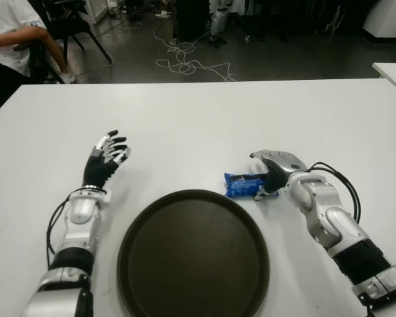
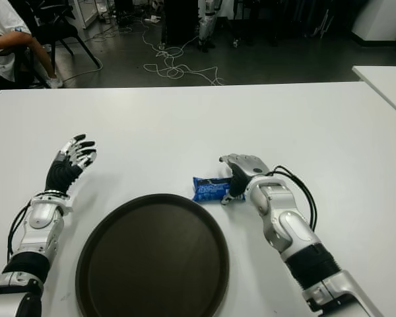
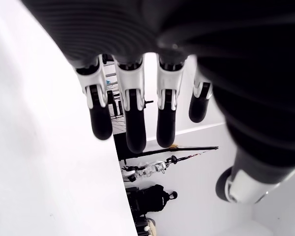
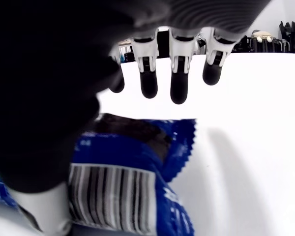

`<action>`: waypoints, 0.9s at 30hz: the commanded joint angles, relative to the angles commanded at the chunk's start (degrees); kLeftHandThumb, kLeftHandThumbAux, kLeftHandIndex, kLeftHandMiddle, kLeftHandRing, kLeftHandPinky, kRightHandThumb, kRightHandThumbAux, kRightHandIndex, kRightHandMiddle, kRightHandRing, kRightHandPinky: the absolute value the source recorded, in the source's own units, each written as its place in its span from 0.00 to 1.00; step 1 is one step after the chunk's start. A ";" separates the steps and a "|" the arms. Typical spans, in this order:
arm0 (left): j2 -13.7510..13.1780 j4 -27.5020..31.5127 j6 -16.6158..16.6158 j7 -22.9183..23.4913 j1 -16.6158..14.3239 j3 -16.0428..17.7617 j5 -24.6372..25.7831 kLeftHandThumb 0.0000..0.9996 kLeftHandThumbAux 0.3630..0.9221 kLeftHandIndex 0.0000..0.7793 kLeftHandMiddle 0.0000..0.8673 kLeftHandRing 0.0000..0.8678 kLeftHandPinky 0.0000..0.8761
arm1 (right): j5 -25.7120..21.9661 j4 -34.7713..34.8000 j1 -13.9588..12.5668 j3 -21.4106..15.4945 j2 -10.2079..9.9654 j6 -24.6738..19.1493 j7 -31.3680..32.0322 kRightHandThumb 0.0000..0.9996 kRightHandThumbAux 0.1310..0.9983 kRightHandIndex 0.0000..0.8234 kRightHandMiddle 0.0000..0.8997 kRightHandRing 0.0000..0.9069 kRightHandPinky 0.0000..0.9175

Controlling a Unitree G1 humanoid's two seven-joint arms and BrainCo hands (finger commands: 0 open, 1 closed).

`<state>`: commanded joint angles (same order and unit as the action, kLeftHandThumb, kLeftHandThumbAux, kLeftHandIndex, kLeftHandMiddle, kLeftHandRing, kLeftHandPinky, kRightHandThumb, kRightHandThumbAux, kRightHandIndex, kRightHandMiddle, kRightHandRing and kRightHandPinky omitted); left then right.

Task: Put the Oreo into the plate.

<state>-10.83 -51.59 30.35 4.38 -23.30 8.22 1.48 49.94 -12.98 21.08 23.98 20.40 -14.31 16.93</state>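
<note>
Right hand: our right hand (image 1: 267,173) is at the Oreo (image 1: 243,185), near the middle of the desk (image 1: 204,119) and toward its right edge. In its wrist view the fingers (image 4: 179,88) reach out straight above the packet with the thumb low beside it, so we judge the hand not yet clenched on it; whether the thumb touches the wrapper we cannot tell.
Oreo: a small blue foil packet with crimped, zigzag ends and a barcode panel, lying flat on the desk, just beyond the plate's far right rim and apart from it.
Plate: the plate (image 1: 193,254) is a round, dark brown, shallow dish with a raised rim and a smooth, dull sheen, near the desk's near edge. Nothing lies in it.
Left hand: our left hand (image 1: 107,158) shows beside the plate, on its left, fingers spread and holding nothing.
Progress: we judge the task barely begun. The reach is made; the grasp, the lift and the short carry over the rim are left.
Desk: plain white, smooth, matte.
</note>
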 joint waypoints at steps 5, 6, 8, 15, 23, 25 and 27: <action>0.03 0.17 -0.22 -0.79 -0.01 -0.26 -0.52 0.15 0.48 0.19 0.28 0.27 0.24 | -0.72 -1.98 0.69 0.02 -0.15 0.56 -0.84 0.00 0.74 0.19 0.19 0.17 0.11; 0.03 0.12 -0.09 -0.94 0.00 -0.31 -0.61 0.16 0.47 0.19 0.28 0.27 0.24 | -0.86 -2.27 0.84 0.07 -0.12 0.65 -0.90 0.00 0.74 0.20 0.20 0.17 0.12; 0.08 0.01 0.23 -1.05 -0.01 -0.36 -0.65 0.16 0.48 0.20 0.28 0.26 0.23 | -1.20 -3.39 1.34 0.20 -0.11 1.00 -1.32 0.00 0.74 0.21 0.21 0.18 0.12; 0.45 -0.03 0.87 -0.53 -0.09 -0.27 0.00 0.17 0.50 0.20 0.29 0.27 0.24 | -2.19 -5.46 1.92 0.16 0.01 1.57 -2.68 0.00 0.73 0.21 0.20 0.18 0.12; 0.81 -0.02 0.79 -0.17 -0.19 -0.27 0.33 0.18 0.48 0.20 0.29 0.28 0.25 | -3.46 -7.73 2.44 0.14 0.30 3.24 -4.43 0.00 0.73 0.23 0.22 0.19 0.14; 0.87 -0.09 1.03 -0.34 -0.24 -0.38 0.05 0.17 0.47 0.20 0.29 0.28 0.25 | -3.94 -8.06 2.50 0.11 0.50 3.97 -4.87 0.00 0.74 0.23 0.22 0.20 0.15; 0.90 -0.18 1.31 -0.49 -0.27 -0.46 -0.20 0.17 0.47 0.21 0.29 0.28 0.24 | -4.33 -8.22 2.51 0.09 0.66 4.53 -5.21 0.00 0.74 0.24 0.22 0.20 0.16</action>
<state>-9.93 -51.77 31.66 3.89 -23.57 7.77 1.28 45.62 -21.21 23.59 24.07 21.06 -9.78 11.72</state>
